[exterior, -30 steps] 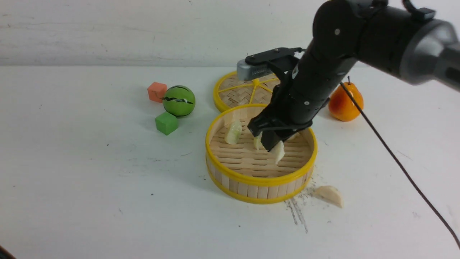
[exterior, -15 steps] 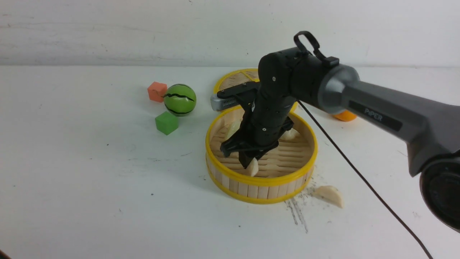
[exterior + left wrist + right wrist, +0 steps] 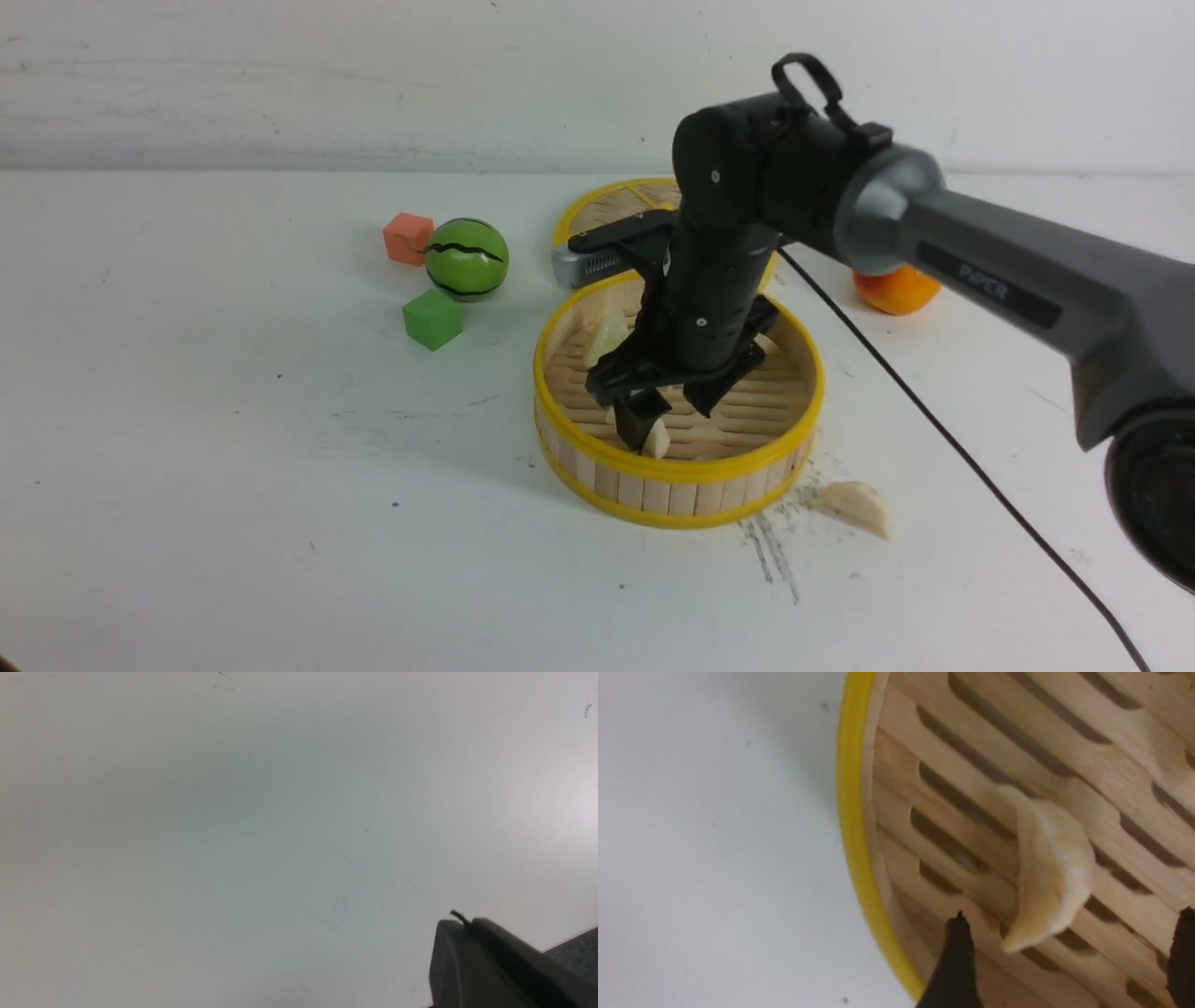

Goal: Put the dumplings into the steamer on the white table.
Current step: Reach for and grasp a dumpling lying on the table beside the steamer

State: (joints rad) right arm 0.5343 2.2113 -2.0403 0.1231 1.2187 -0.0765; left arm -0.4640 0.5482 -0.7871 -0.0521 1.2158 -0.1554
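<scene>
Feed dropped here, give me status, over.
Right gripper open in the steamer, dumpling loose on its floor. Last dumpling outside, on the white table. Left gripper unclear. Nothing blocking.

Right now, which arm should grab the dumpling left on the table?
Right. Its open gripper is in the steamer, close to that dumpling; the left arm is absent from the front view.

Word "PiPER", pale letters on a dark strip, set along the grey link of the right arm [image 3: 990, 283], seen in front view, slanting with the link, letters small, slightly blurred
</scene>
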